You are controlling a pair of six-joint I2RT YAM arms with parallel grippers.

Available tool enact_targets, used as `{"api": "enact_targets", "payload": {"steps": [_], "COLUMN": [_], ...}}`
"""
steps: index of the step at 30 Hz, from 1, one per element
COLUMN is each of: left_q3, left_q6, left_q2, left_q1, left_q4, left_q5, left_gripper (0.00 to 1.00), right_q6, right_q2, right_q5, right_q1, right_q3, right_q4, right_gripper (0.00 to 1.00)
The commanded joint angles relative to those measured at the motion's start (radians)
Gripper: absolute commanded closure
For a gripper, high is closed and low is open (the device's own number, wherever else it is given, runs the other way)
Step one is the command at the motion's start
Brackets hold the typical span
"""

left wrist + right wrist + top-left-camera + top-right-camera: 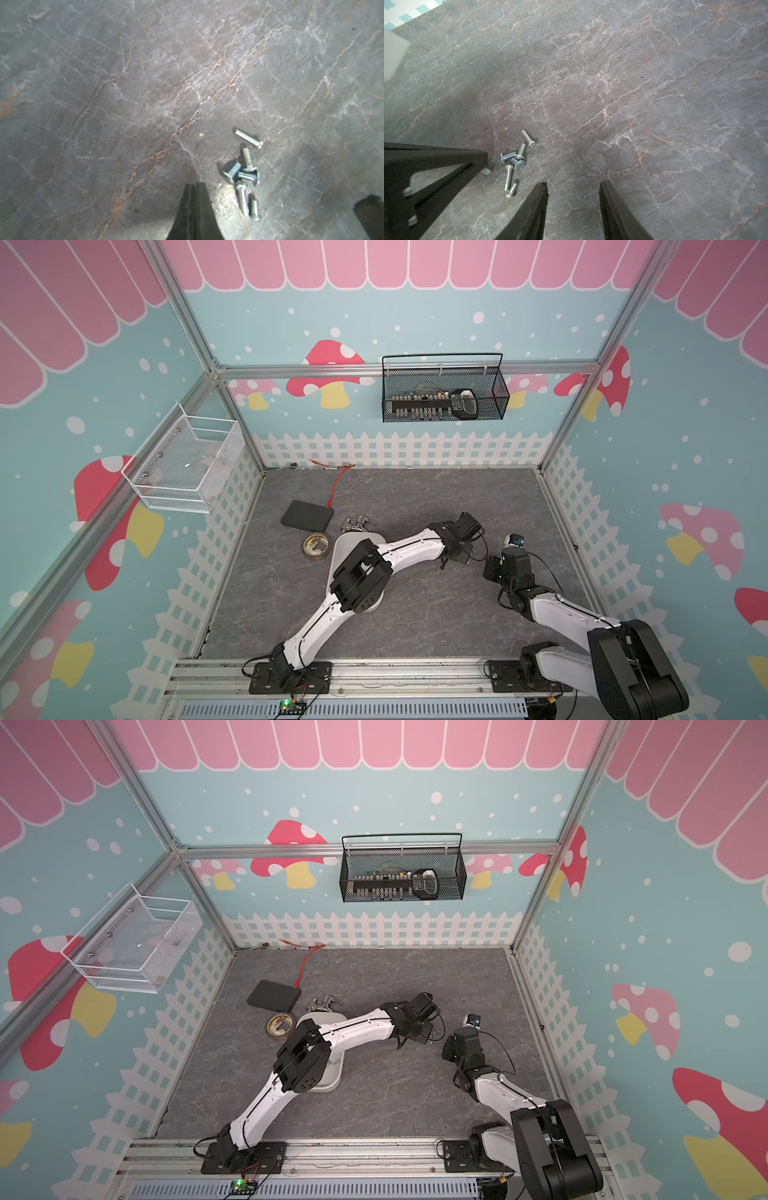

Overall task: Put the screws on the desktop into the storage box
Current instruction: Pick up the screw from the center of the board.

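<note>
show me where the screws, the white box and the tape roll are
screws point(519, 165), right wrist view, head of a middle screw
white box point(347, 541), a top view, uncovered far corner
tape roll point(316, 557), a top view, near side wall

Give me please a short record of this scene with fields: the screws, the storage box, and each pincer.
screws: six in a loose cluster on the desktop; a seventh shows partly at the left pincer's tip
storage box: white, mostly hidden under the left arm; contents not visible
left pincer: shut, tips beside the cluster; no screw seen between them
right pincer: open, empty, next to the cluster
</note>
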Motion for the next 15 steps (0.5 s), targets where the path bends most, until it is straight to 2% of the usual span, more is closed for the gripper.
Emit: {"api": "enact_targets", "payload": {"steps": [1,5,15], "left_q3": [-0.021,0.009,0.039], "left_q6": [0.026,0.046,0.062], "left_q2": [0.049,0.028,-0.042], "left_q1": [-0.001,-0.011,-0.025], "left_q4": [-0.099,-0.095,-0.094], "left_q5": [-0.056,-0.099,-0.097], "left_gripper": [1.00,1.00,1.00], "right_q6": [-0.009,-0.010,-0.008], "right_q2": [0.007,0.009,0.004], "right_q5": [0.002,0.001,0.001], "right_q1": [-0.007,-0.007,-0.006], "right_q3": [0.017,0.017,0.014], "right_q4": [0.015,0.014,0.016], "right_gripper": [0.53,0.53,0.53]}}
